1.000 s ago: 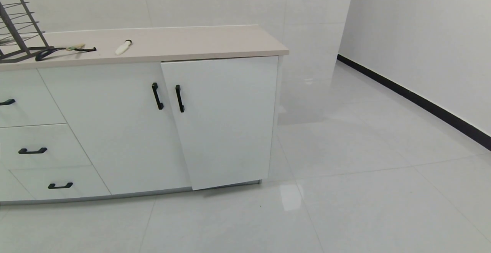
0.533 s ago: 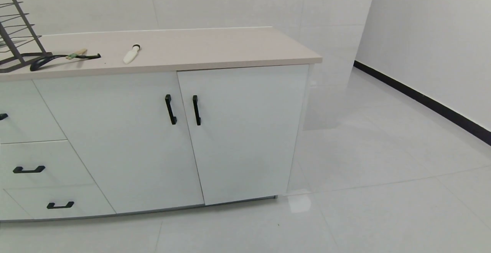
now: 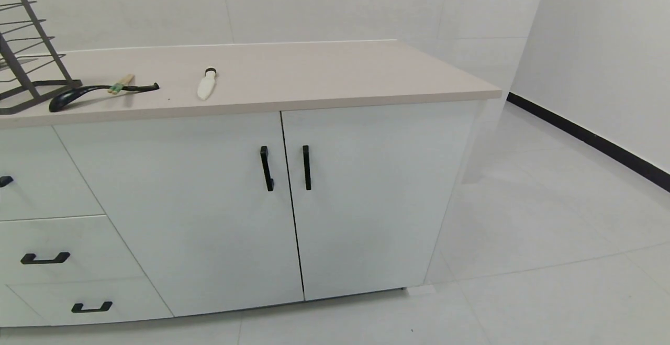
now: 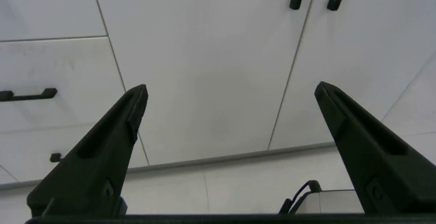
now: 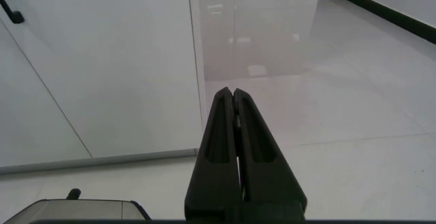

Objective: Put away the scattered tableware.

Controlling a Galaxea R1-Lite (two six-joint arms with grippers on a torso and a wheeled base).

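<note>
On the beige countertop (image 3: 314, 73) lie a black ladle (image 3: 89, 92), a small wooden-handled utensil (image 3: 121, 84) crossing it, and a white-handled utensil (image 3: 206, 85) with a black end. A dark wire rack (image 3: 26, 46) stands at the counter's left end. My left gripper (image 4: 231, 91) is open, held low in front of the white cabinet doors (image 4: 204, 74) with nothing between its fingers. My right gripper (image 5: 234, 94) is shut and empty, hanging above the floor beside the cabinet's end.
White cabinet doors (image 3: 209, 209) with black vertical handles (image 3: 267, 168) sit under the counter; drawers (image 3: 47, 240) with black pulls are to the left. Glossy tiled floor (image 3: 549, 230) lies open to the right, bounded by a wall with a black baseboard (image 3: 591, 141).
The whole head view has shifted: the camera has moved closer and turned, so the cabinet and counter items sit further right and larger. The items on the counter have not moved.
</note>
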